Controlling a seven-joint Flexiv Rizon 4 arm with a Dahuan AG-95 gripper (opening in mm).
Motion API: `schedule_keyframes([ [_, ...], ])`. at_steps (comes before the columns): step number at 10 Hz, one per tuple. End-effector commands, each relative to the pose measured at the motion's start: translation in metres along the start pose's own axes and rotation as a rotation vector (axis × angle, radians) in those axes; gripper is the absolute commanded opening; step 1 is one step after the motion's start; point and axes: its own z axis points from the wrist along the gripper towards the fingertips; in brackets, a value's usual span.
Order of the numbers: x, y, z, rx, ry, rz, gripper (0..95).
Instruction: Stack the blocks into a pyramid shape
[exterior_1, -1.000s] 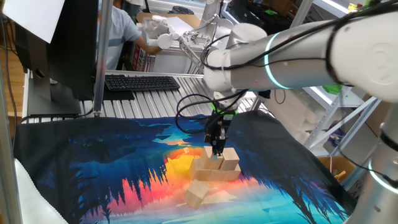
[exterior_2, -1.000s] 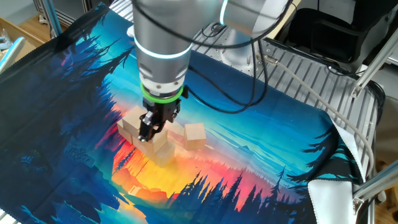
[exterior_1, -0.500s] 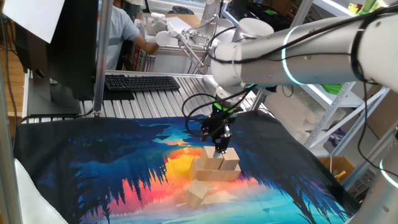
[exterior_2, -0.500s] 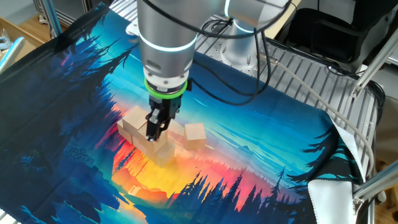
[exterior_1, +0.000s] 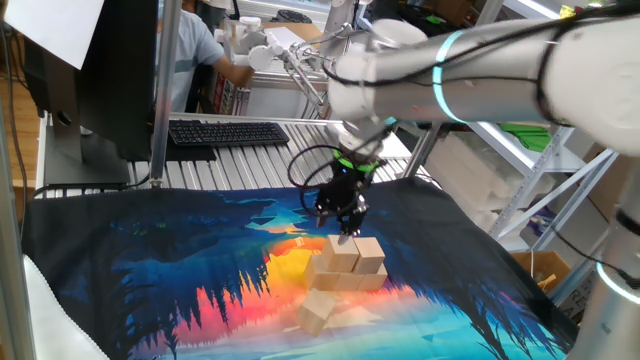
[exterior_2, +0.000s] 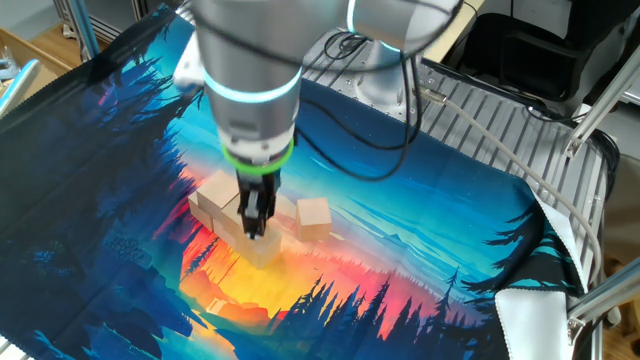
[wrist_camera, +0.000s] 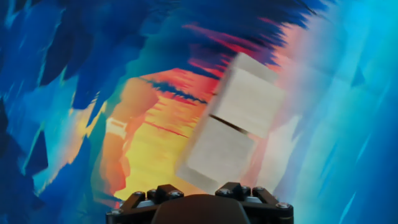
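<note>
1. Blocks (exterior_1: 343, 266): six as far as can be told, five piled and one loose; the pile's seams are unclear.
2. Mat (exterior_1: 150, 270): one.
3. Keyboard (exterior_1: 228, 132): one.
4. Gripper (exterior_1: 345, 230): one.

The arm (exterior_1: 480, 70) is made of thick, rounded white tubes, glossy and smooth, with a thin glowing pale-blue ring at a joint. At the wrist sits a bright green band (exterior_2: 258, 160) above a small black gripper (exterior_2: 256, 226) with narrow dark fingers. Black cables (exterior_1: 312, 168) loop loosely beside the wrist. The gripper's black base (wrist_camera: 202, 208) carries small round screws
</note>
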Motion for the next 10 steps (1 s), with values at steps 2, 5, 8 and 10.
schedule_keyframes([
  [2, 0.0003, 0.0023, -0.0032, 0.028, -0.023, -0.101, 76.0],
  [5, 0.0003, 0.0023, -0.0032, 0.018, -0.014, -0.066, 76.0],
  [8, 0.0003, 0.0023, -0.0032, -0.032, -0.009, -0.12, 76.0],
  [10, 0.0003, 0.0023, -0.0032, -0.045, 0.006, -0.109, 76.0],
])
